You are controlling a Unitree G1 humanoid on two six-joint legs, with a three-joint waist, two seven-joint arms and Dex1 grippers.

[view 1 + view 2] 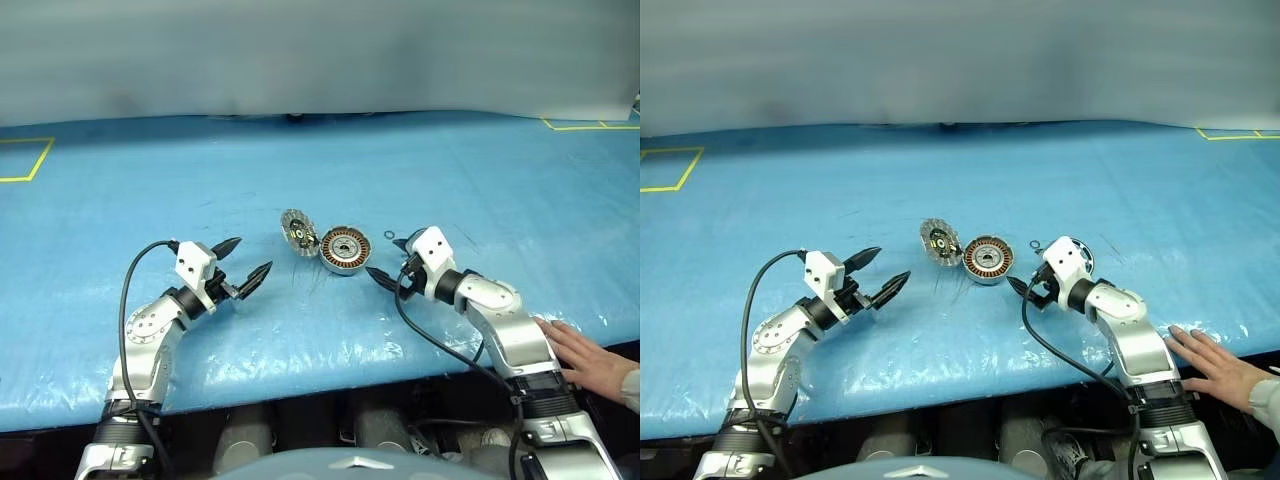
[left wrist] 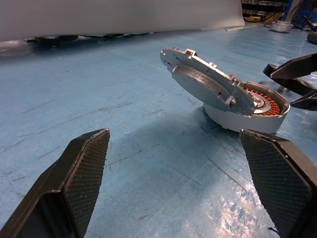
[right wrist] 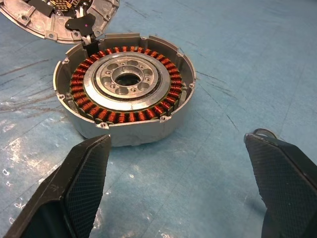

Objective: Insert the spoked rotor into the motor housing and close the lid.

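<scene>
Two grippers, left (image 1: 243, 258) and right (image 1: 388, 260), both spread, empty. One motor housing (image 1: 343, 249), lid (image 1: 297, 233) tilted open. One spoked rotor (image 1: 389, 236), barely discernible.

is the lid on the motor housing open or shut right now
Open: the lid stands tilted up off the motor housing, leaving the copper windings and centre hub exposed.

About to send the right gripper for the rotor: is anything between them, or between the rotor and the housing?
A small metal ring lies between the rotor and the housing. The spoked rotor lies on the blue sheet just beyond the open right gripper. The motor housing sits beside it, windings exposed, with the lid tilted open on its far side.
</scene>
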